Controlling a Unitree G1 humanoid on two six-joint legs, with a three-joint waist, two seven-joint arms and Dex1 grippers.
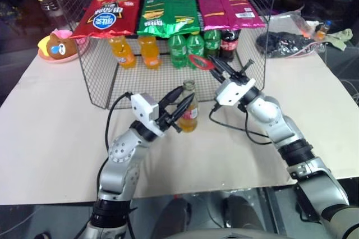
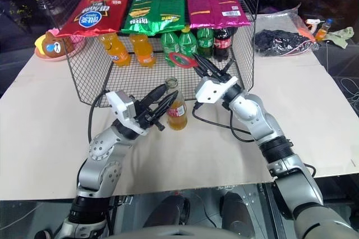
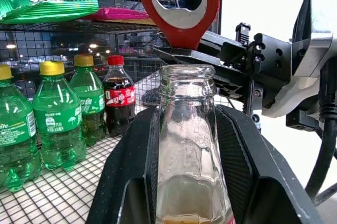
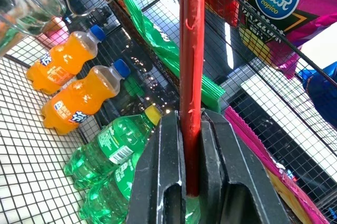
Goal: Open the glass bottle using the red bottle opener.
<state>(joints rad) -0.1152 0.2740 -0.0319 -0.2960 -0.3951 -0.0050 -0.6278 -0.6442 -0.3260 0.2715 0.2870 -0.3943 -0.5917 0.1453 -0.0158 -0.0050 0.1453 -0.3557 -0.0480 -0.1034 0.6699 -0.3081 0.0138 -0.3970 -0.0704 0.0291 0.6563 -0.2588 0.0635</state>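
1. Left eye view: the bottle [image 1: 189,110] stood upright on the table [image 1: 50,138], clamped at its neck by the left gripper [image 1: 180,110]. The opener [image 1: 197,61] lay at about one o'clock from the bottle's mouth, above and apart; the right gripper [image 1: 220,72] pinched its handle.
2. Left wrist view: both fingers [image 3: 131,176] flanked the glass; the mouth appeared capless, the loop head just above it.
3. Right wrist view: the jaws were closed on the handle, its long axis running straight out along the fingers.
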